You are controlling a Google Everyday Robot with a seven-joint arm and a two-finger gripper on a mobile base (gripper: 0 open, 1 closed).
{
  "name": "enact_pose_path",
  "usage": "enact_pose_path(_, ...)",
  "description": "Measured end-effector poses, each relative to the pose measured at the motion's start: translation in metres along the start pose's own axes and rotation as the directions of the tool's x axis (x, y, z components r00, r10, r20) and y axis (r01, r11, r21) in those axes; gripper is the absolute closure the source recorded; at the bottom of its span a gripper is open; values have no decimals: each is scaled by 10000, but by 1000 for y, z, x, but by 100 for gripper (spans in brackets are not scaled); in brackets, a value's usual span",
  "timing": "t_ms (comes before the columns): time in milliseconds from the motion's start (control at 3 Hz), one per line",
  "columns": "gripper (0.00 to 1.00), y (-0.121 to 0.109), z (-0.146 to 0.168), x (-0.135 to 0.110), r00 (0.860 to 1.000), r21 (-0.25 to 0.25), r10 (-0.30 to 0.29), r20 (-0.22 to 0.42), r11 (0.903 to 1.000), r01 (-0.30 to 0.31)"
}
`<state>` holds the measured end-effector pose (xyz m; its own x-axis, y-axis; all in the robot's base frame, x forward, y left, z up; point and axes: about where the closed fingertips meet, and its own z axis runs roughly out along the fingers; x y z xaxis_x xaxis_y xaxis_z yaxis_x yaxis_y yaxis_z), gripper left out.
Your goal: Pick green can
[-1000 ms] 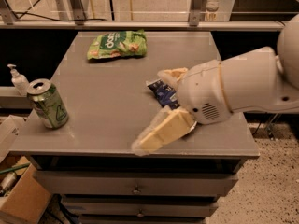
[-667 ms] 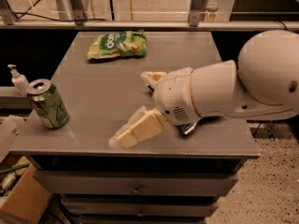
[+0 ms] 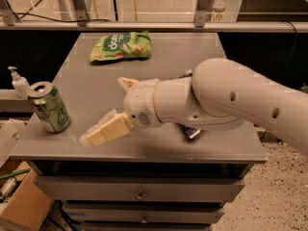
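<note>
**Spread gripper sits beside the green can, not touching it**

Nearest the camera, the front of a grey drawer cabinet (image 3: 144, 189) shows two drawers with small knobs. A cardboard box (image 3: 21, 208) is cut off at the lower left corner.

On the cabinet's flat top, close to the front left edge, the green can (image 3: 49, 107) stands upright. Its silver top and a pale triangular mark on its side face the camera.

The gripper (image 3: 109, 110) is just to the right of the can, low over the surface, with bare tabletop between the two. It grasps nothing. Its jaws are apart: one cream finger (image 3: 108, 129) reaches down and left toward the front edge, its tip near the can's base. Only the tip of the other finger (image 3: 127, 83) shows, poking up behind the wrist.

The thick white arm (image 3: 226, 97) comes in from the right and runs out of view at the right edge. It covers most of a dark packet (image 3: 191, 132), of which only a corner peeks out underneath; what the packet is cannot be made out.

Beyond the left edge, a small pump bottle (image 3: 19, 82) stands behind the can.

Farther back, a green snack bag (image 3: 120, 46) lies flat near the rear of the top, well apart from the gripper.
</note>
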<state>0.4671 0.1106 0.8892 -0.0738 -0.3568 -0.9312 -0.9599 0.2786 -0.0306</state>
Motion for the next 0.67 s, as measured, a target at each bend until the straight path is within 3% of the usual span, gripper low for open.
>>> enact_pose_path(667,0,13,74,-12,9950,-603,142,986,9981,-83)
